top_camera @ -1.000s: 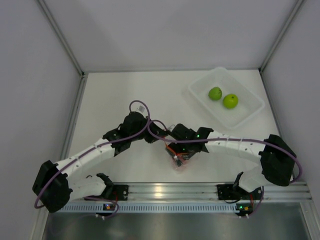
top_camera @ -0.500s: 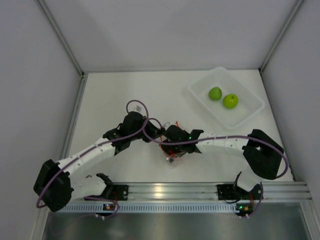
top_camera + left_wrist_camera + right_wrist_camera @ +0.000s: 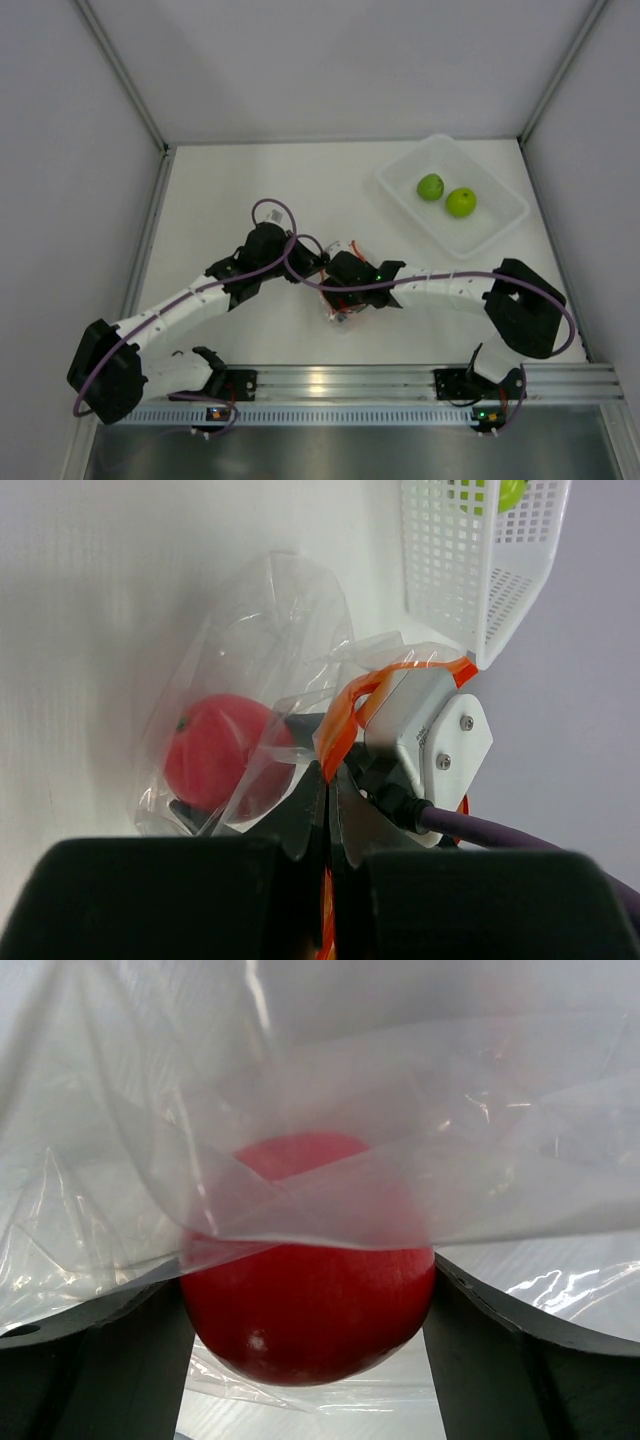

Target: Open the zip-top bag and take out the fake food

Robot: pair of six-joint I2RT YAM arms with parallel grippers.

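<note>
The zip-top bag (image 3: 250, 630) lies in the middle of the table, between my two grippers (image 3: 338, 312). My left gripper (image 3: 330, 790) is shut on its red-orange zip strip (image 3: 345, 715). My right gripper (image 3: 310, 1355) reaches into the bag's mouth, and its fingers (image 3: 100, 1360) press on both sides of the red ball (image 3: 310, 1290). The ball is still inside the bag (image 3: 420, 1170) and shows through the plastic in the left wrist view (image 3: 210, 750). Two lime green balls (image 3: 430, 187) (image 3: 461, 202) lie in the white tub (image 3: 500, 228).
The tub stands at the back right of the table, and its perforated wall (image 3: 480, 570) shows in the left wrist view. Both forearms meet over the table's middle. Grey walls close in the left, right and back sides.
My right arm has swung left and pushed its gripper further into the bag. The bag has shifted a little to the left. My left gripper has kept its hold on the strip.
</note>
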